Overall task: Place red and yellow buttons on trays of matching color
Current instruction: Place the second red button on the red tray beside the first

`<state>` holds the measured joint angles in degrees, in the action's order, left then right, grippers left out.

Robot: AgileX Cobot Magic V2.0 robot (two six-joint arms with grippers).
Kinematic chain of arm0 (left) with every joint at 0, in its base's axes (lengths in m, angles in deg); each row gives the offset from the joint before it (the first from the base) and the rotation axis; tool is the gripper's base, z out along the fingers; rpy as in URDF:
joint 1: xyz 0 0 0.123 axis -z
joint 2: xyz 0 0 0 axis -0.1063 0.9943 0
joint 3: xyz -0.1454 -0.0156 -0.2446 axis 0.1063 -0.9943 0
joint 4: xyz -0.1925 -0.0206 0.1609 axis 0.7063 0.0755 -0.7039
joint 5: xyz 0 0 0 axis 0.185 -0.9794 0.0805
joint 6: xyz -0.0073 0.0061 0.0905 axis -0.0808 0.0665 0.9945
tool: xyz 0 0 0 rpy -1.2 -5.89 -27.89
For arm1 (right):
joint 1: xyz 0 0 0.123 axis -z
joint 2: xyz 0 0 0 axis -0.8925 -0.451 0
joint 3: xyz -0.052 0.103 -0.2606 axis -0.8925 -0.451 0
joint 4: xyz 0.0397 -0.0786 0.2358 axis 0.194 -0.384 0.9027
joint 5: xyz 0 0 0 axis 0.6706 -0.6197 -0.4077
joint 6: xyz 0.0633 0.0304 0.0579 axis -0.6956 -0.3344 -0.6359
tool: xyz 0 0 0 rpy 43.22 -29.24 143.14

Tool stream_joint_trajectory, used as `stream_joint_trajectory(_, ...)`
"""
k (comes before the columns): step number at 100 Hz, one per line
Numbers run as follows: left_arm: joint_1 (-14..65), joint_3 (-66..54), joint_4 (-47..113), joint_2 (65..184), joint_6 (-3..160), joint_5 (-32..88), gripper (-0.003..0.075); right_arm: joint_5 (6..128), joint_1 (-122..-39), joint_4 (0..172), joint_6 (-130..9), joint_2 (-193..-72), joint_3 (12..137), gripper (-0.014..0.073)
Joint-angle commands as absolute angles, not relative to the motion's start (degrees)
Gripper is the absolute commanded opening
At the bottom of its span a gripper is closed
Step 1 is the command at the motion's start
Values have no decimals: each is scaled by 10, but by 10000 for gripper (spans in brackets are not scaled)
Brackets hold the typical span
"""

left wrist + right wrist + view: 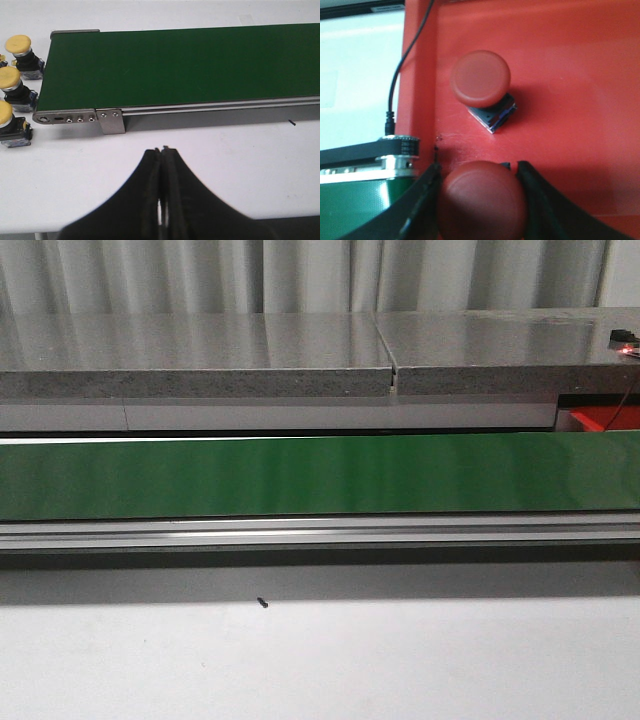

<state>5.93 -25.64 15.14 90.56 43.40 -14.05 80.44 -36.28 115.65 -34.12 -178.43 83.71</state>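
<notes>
1. Right gripper [479, 200]: jaws spread around a red button [482, 202]; both black fingers [422, 200] sit against the sides of its round cap. Whether they press it or merely flank it cannot be told from the right wrist view
2. Location of that red button: over the floor of the red tray [560, 75], close to the tray's side wall
3. Second red button [481, 82]: standing on the red tray floor, apart from the first; red cap on top, a blue and dark base showing beneath it
4. Beside the red tray: the roller end of the green conveyor belt [350, 210], with a silver knurled fitting [400, 150] and a thin black cable [400, 75] running up along the tray wall
5. Left gripper [161, 150]: fingers pressed together, nothing between them; poised above the white table [225, 165], just in front of the belt's metal side rail [200, 112]
6. Three yellow buttons [19, 50], [11, 85], [6, 120]: standing in a row on the white table just beyond the end of the belt, each with a dark base. No yellow tray shows in any view
7. Front view: green belt [320, 477] spans the frame with nothing on it; grey slab surface [200, 350] behind; a red corner, probably of the tray [595, 420], at far right; a small dark speck [262, 603] on the table; neither arm appears here
</notes>
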Motion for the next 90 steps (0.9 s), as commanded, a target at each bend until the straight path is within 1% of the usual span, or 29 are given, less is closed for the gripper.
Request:
stream_joint_trajectory(1, 64, -241, 161, 910, 434, -105, -20, 775, -359, 1188, -337, -1769, 852, -91)
stream_joint_trajectory(16, 64, -241, 161, 910, 434, -105, -20, 753, -359, 1221, -337, -1794, 852, -91)
stream_joint_trajectory(40, 64, -241, 161, 910, 434, -105, -20, 744, -359, 1223, -337, -1812, 852, -91)
stream_joint_trajectory(48, 64, -241, 161, 910, 434, -105, -20, 749, -359, 1222, -337, -1815, 852, -77)
stream_joint_trajectory(55, 64, -241, 161, 910, 434, -105, -20, 756, -359, 1222, -331, -1816, 852, -6)
stream_joint_trajectory(62, 64, -241, 161, 910, 434, -105, -20, 761, -359, 1222, -326, -1816, 852, 118)
stream_joint_trajectory(74, 64, -241, 161, 910, 434, -105, -20, 767, -359, 1223, -326, -1815, 852, 407)
stream_joint_trajectory(79, 64, -241, 161, 910, 434, -105, -20, 770, -359, 1223, -326, -1813, 852, 495)
stream_joint_trajectory(84, 64, -241, 161, 910, 434, -105, -20, 771, -359, 1223, -326, -1811, 852, 548)
stream_joint_trajectory(90, 64, -241, 161, 910, 434, -105, -20, 773, -359, 1223, -326, -1807, 852, 561)
